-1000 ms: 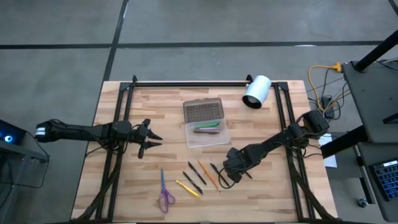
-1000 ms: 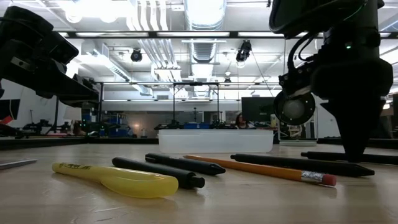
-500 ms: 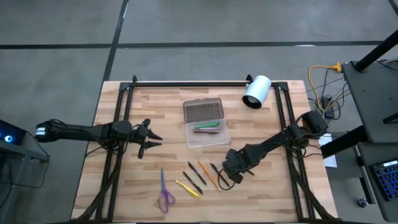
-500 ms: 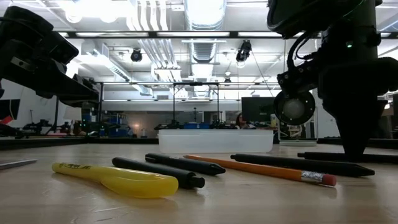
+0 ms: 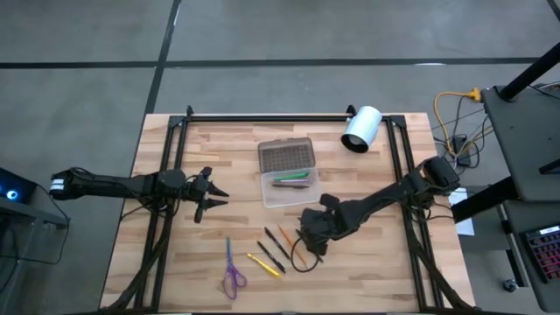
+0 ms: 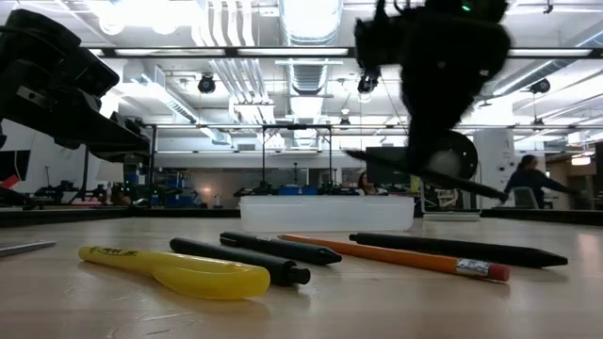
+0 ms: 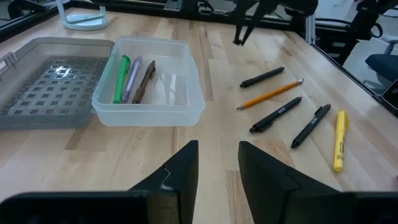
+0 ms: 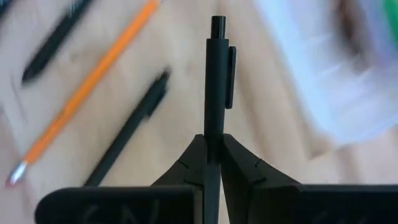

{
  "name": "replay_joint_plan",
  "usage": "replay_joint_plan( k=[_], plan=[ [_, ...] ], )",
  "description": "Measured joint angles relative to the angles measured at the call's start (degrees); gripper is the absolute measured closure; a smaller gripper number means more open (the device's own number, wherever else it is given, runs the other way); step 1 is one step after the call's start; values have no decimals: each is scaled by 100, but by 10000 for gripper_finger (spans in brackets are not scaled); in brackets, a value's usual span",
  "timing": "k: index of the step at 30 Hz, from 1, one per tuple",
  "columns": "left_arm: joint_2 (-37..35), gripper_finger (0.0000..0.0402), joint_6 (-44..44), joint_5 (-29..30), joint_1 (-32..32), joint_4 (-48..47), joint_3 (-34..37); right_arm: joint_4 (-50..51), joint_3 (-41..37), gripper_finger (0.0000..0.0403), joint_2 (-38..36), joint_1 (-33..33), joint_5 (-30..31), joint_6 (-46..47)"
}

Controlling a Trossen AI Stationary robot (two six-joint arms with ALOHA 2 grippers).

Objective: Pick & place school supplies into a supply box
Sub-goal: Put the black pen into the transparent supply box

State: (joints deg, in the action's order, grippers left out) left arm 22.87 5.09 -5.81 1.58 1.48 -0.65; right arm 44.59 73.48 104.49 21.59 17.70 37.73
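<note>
Now the right gripper (image 8: 213,146) is pinching a black pen (image 8: 217,74) between its pressed-together fingers, and the pen is sticking out crosswise on both sides of the fingertips, clip side showing in the right wrist view. From the high view this gripper (image 5: 312,236) is hanging over the wooden table (image 5: 175,271) between the supply box (image 5: 289,186) and the row of loose supplies. In the low view the held pen (image 6: 424,173) is tilting in the air, clear of the tabletop, in front of the clear box (image 6: 326,213).

On the table under and beside that gripper, an orange pencil (image 7: 270,94) is lying among three black pens (image 7: 275,114), with a yellow pen (image 7: 339,140) at the end of the row. In the high view purple-handled scissors (image 5: 232,269) are lying apart from them, toward the left arm's side.

The box is sitting near the middle of the table with its grey textured lid (image 7: 51,84) folded open beside the clear tray (image 7: 151,107). Inside the tray a green pen (image 7: 121,80), a purple one (image 7: 134,77) and a dark one (image 7: 146,81) are lying side by side.

The left gripper (image 7: 217,163) is waiting with its fingers spread and nothing between them, well to the left of the box (image 5: 206,194). A white cylinder (image 5: 360,129) is held up on a stand near the table's far right corner.
</note>
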Motion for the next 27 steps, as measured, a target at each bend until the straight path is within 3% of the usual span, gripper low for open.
replay_joint_plan(
  k=[6, 13, 21, 27],
  plan=[
    [-2, 302, 0, 0, 1, 1, 1, -83, 192, 390, -13, -40, 1428, -379],
    [-2, 302, 0, -1, 1, 2, 1, -791, 137, 390, 19, -208, 2400, -1156],
    [-2, 302, 0, -1, 2, 1, 1, -2174, 131, 390, 393, -776, 2412, -2920],
    [-2, 302, 0, 0, 1, 1, 1, -2119, 129, 390, 529, -1151, 2082, -3421]
  ],
)
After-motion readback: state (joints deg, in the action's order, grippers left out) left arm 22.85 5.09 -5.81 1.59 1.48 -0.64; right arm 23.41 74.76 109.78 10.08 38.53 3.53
